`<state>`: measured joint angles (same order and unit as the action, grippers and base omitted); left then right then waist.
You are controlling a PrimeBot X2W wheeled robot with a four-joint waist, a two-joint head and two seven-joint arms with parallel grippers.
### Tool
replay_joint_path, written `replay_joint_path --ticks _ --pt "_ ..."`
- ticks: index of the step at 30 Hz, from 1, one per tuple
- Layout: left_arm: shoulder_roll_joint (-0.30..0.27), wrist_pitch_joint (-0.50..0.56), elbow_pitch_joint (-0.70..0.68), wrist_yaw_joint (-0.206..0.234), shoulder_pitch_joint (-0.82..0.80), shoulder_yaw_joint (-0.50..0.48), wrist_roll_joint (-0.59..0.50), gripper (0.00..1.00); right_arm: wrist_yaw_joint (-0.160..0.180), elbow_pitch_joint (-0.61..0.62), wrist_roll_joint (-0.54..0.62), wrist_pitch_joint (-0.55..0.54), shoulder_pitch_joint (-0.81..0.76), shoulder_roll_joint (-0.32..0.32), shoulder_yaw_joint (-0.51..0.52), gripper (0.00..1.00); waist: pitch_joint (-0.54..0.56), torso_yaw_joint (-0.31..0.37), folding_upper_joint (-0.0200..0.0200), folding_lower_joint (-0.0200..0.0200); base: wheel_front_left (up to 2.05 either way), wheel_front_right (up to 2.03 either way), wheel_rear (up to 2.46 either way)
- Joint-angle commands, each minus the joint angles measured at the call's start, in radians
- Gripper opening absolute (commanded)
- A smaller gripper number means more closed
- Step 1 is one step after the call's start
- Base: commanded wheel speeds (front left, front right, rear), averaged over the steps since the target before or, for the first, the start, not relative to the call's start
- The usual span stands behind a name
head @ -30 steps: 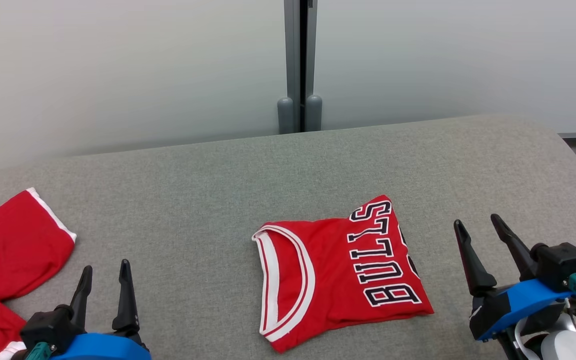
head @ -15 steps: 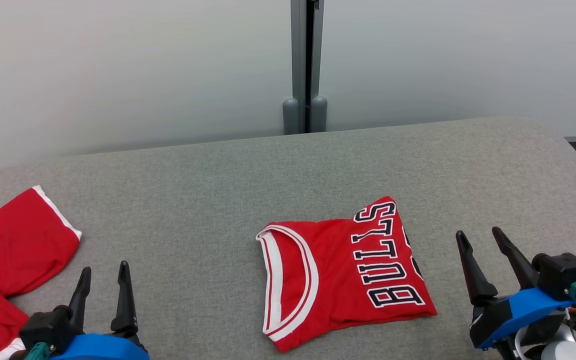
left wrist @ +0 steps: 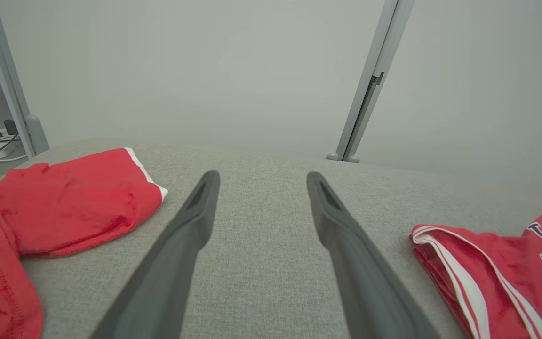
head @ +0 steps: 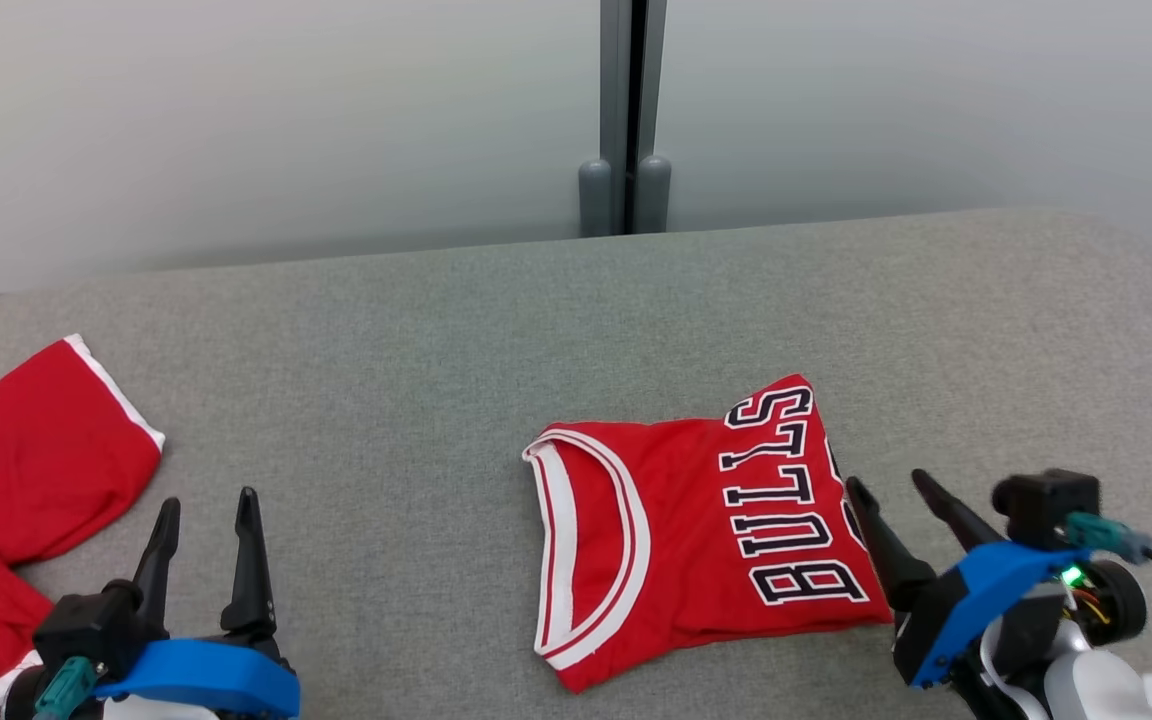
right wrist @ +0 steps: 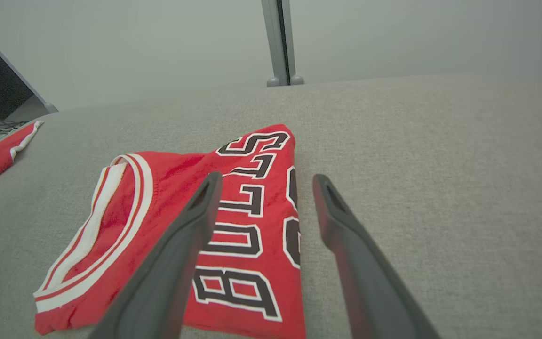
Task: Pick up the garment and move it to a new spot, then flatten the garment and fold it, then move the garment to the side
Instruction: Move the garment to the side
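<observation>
On the grey woven surface (head: 436,340), centre-right, the folded red jersey (head: 681,530) lies flat: roughly rectangular, white-banded collar, black lettering. Right gripper (head: 886,482) hovers at its right edge, fingers spread, empty. Left gripper (head: 208,500) likewise spread and empty, near a second rumpled red garment (head: 26,470).
</observation>
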<state>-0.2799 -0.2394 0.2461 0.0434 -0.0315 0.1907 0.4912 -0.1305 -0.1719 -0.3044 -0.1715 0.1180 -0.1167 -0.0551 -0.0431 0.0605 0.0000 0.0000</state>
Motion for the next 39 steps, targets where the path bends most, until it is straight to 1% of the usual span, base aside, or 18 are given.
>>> replay_joint_path --ticks 1,4,8,13,15,18,20,21,22,23,24,27,29,32,37,39 --pt "-0.005 -0.001 -0.008 0.004 -0.021 0.001 -0.006 1.00 0.000 -0.008 -0.004 -0.031 0.019 -0.004 -0.008 1.00 -0.009 -0.007 0.0000 0.0000 0.00 0.00 0.00" --pt "-0.006 0.003 -0.019 0.005 -0.030 0.007 -0.010 1.00 -0.001 -0.051 -0.014 -0.149 0.073 -0.001 0.000 1.00 -0.031 -0.018 0.0000 0.0000 0.00 0.00 0.00" --pt "-0.006 0.007 -0.030 -0.001 -0.058 0.020 -0.017 1.00 0.000 -0.150 -0.025 -0.289 0.157 0.006 0.029 1.00 -0.067 -0.044 0.0000 0.0000 0.00 0.00 0.00" --pt "-0.010 0.006 -0.036 -0.008 -0.087 0.032 -0.024 1.00 0.000 -0.283 -0.023 -0.402 0.244 0.006 0.071 1.00 -0.103 -0.081 0.0000 0.0000 0.00 0.00 0.00" --pt "-0.009 0.005 -0.034 -0.010 -0.098 0.034 -0.026 1.00 0.000 -0.328 -0.014 -0.428 0.271 0.009 0.089 1.00 -0.115 -0.095 0.0000 0.0000 0.00 0.00 0.00" --pt "-0.006 0.002 -0.028 -0.015 -0.109 0.039 -0.027 1.00 0.000 -0.394 0.013 -0.461 0.278 0.004 0.116 1.00 -0.130 -0.112 0.0000 0.0000 0.00 0.00 0.00" --pt "-0.005 0.000 -0.021 -0.018 -0.116 0.041 -0.025 1.00 0.001 -0.430 0.026 -0.492 0.273 0.006 0.113 1.00 -0.136 -0.117 0.0000 0.0000 0.00 0.00 0.00" --pt "-0.005 -0.001 -0.018 -0.018 -0.119 0.040 -0.024 1.00 0.001 -0.439 0.020 -0.504 0.274 0.009 0.105 0.73 -0.139 -0.118 0.0000 0.0000 0.00 0.00 0.00" --pt "-0.005 -0.002 -0.017 -0.017 -0.121 0.038 -0.023 1.00 0.000 -0.437 0.013 -0.513 0.273 0.013 0.081 0.49 -0.142 -0.117 0.0000 0.0000 0.00 0.00 0.00" --pt "-0.006 -0.003 -0.015 -0.017 -0.122 0.036 -0.022 1.00 -0.001 -0.428 0.006 -0.516 0.272 0.008 0.057 0.16 -0.145 -0.114 0.0000 0.0000 0.00 0.00 0.00" --pt "-0.006 -0.005 -0.014 -0.017 -0.122 0.034 -0.019 1.00 -0.001 -0.419 0.001 -0.516 0.274 -0.006 0.037 0.00 -0.148 -0.110 0.0000 0.0000 0.00 0.00 0.00" --pt "0.001 -0.010 -0.019 -0.025 -0.129 0.027 -0.008 1.00 0.000 -0.377 0.003 -0.478 0.300 -0.065 -0.014 0.00 -0.155 -0.092 0.0000 0.0000 0.00 0.00 0.00" --pt "0.004 -0.013 -0.023 -0.034 -0.140 0.030 -0.007 1.00 0.001 -0.341 -0.004 -0.428 0.333 -0.107 -0.015 0.00 -0.160 -0.079 0.0000 0.0000 0.00 0.00 0.00" --pt "0.004 -0.017 -0.028 -0.043 -0.155 0.030 -0.008 1.00 0.000 -0.304 0.007 -0.419 0.357 -0.171 -0.064 0.00 -0.171 -0.050 0.0000 0.0000 0.00 0.00 0.00" --pt "-0.006 -0.018 -0.048 -0.047 -0.181 0.030 -0.019 1.00 0.000 -0.235 0.038 -0.439 0.419 -0.335 -0.140 0.00 -0.222 0.018 0.0000 0.0000 0.00 0.00 0.00" --pt "-0.007 -0.019 -0.061 -0.053 -0.193 0.029 -0.017 1.00 0.000 -0.212 0.048 -0.432 0.437 -0.396 -0.145 0.00 -0.249 0.043 0.0000 0.0000 0.00 0.00 0.00"
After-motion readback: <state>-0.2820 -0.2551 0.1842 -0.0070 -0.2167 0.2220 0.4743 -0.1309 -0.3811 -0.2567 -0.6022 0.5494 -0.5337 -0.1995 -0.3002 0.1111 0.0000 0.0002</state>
